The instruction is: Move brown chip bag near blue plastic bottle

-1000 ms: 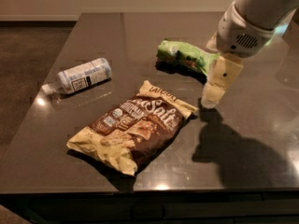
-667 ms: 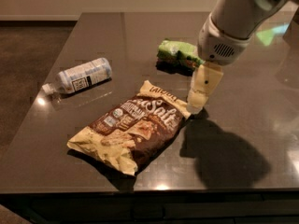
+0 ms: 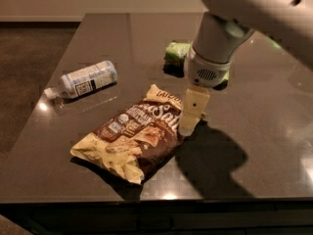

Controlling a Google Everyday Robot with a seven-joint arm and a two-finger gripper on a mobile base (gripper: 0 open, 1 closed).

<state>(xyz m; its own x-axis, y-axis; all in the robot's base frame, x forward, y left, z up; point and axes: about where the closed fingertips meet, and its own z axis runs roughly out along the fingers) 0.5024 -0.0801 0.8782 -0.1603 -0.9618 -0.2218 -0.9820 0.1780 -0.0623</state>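
Right of centre, gripper: my gripper (image 3: pixel 187 129) points down at the table, with its tip at the upper right edge of the brown chip bag.
Gripper state: I cannot tell if it is open or closed, and I also cannot tell if it touches the bag or only hangs just over its edge.
Arm: my pale arm (image 3: pixel 220 38) comes in from the upper right corner and covers part of the things behind it.
Brown chip bag: the brown chip bag (image 3: pixel 134 133) lies flat on the table, a little left of centre and toward the lower part of the frame. It lies diagonally, one cream-yellow end at the lower left and the other at the upper right, with the white lettering facing up.
Blue plastic bottle: the blue plastic bottle (image 3: pixel 87 79) lies on its side in the upper left part of the frame, its white cap pointing to the lower left. It is apart from the bag, with bare table between them.
Green snack bag: a green snack bag (image 3: pixel 176 50) lies above the centre, behind my arm, which partly hides it.
Table: the dark glossy table (image 3: pixel 274 121) reflects some light spots.
Shadow: a dark shadow (image 3: pixel 215 160) of my arm falls on the table just right of the brown bag.
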